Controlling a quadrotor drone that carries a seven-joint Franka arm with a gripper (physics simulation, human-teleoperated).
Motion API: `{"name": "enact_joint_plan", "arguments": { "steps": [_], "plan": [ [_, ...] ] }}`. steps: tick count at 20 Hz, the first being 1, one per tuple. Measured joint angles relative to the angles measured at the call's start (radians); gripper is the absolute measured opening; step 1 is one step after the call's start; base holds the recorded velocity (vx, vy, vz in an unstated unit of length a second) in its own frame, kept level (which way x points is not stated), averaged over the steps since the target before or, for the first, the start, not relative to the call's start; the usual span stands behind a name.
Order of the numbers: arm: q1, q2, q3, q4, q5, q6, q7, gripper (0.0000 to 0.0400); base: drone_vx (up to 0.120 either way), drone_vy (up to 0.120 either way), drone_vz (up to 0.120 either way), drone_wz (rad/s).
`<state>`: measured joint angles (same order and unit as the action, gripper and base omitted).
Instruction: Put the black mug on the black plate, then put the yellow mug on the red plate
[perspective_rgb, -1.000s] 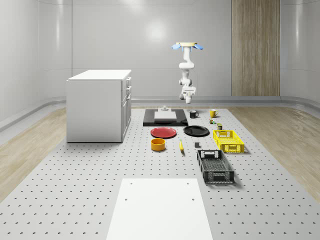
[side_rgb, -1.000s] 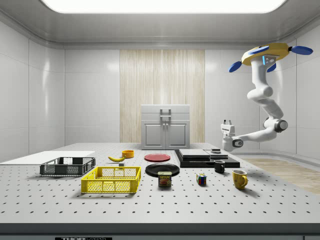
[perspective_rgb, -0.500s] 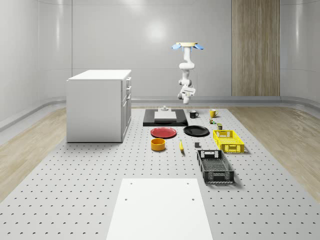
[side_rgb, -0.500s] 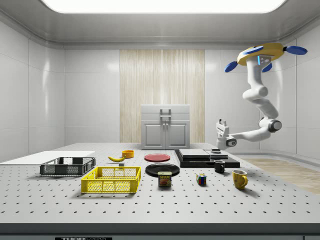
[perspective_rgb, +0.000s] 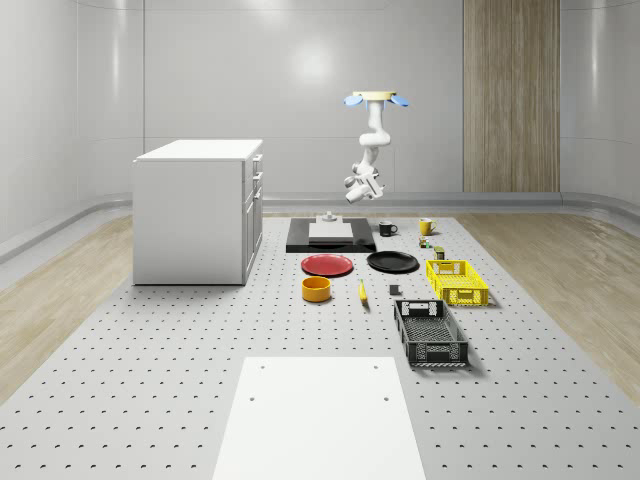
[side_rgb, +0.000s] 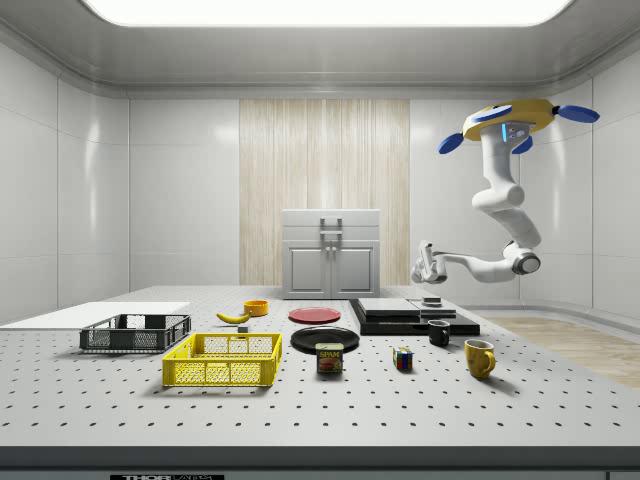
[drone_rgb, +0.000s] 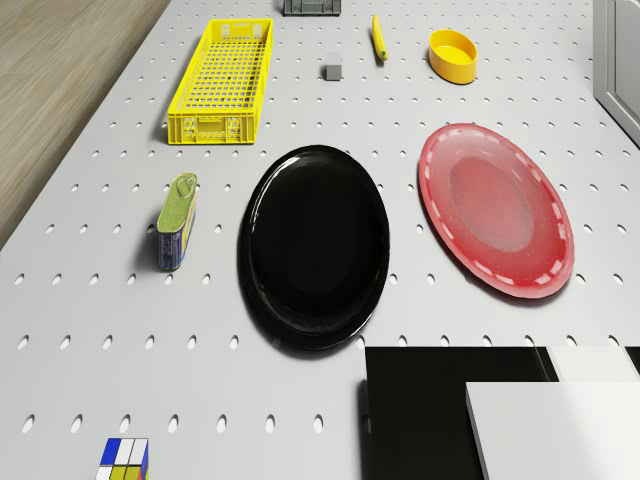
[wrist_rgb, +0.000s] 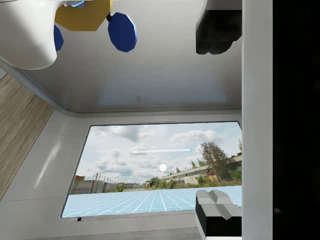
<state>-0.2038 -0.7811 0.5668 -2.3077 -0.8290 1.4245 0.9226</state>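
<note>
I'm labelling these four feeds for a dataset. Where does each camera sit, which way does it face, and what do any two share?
Whole-scene view: off the robot, high, looking down the table at the hovering drone.
Side view: off the robot, at table height, facing across; drone, arm and tool above the black platform.
Drone view: on the drone's body, looking down at the black plate and red plate.
Wrist view: on the wrist, tilted upward; rotors and fingers.
Shared: both plates lie in the whole-scene, side and drone views.

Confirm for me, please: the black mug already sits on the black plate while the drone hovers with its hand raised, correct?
Not quite: the side view shows the black mug on the table, apart from the black plate. The drone does hover with its hand raised.
</note>
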Motion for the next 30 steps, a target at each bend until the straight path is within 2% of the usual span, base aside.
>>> {"name": "enact_joint_plan", "arguments": {
  "steps": [3, 5, 7, 10, 14, 18, 23, 30],
  "plan": [
    [-0.104, -0.042, 0.191, -0.192, -0.339, 0.0, 0.101, 0.04, 0.12, 0.0, -0.12, 0.0],
    [-0.196, -0.071, 0.303, -0.318, -0.559, -0.02, 0.188, 0.04, 0.12, 0.0, -0.12, 0.0],
    [-0.302, -0.099, 0.397, -0.419, -0.747, -0.059, 0.278, 0.04, 0.12, 0.0, -0.12, 0.0],
    [-0.462, -0.138, 0.503, -0.512, -0.947, -0.13, 0.398, 0.04, 0.12, 0.0, -0.107, 0.0],
    [-0.628, -0.184, 0.59, -0.565, -1.083, -0.207, 0.509, 0.04, 0.0, 0.0, -0.08, 0.0],
    [-0.727, -0.222, 0.638, -0.582, -1.136, -0.247, 0.574, 0.04, -0.01, 0.0, -0.12, 0.0],
    [-0.793, -0.26, 0.671, -0.588, -1.154, -0.259, 0.619, 0.04, -0.12, 0.0, -0.12, 0.0],
    [-0.835, -0.303, 0.696, -0.588, -1.147, -0.244, 0.65, 0.04, -0.12, 0.0, -0.12, 0.0]
  ]
}}
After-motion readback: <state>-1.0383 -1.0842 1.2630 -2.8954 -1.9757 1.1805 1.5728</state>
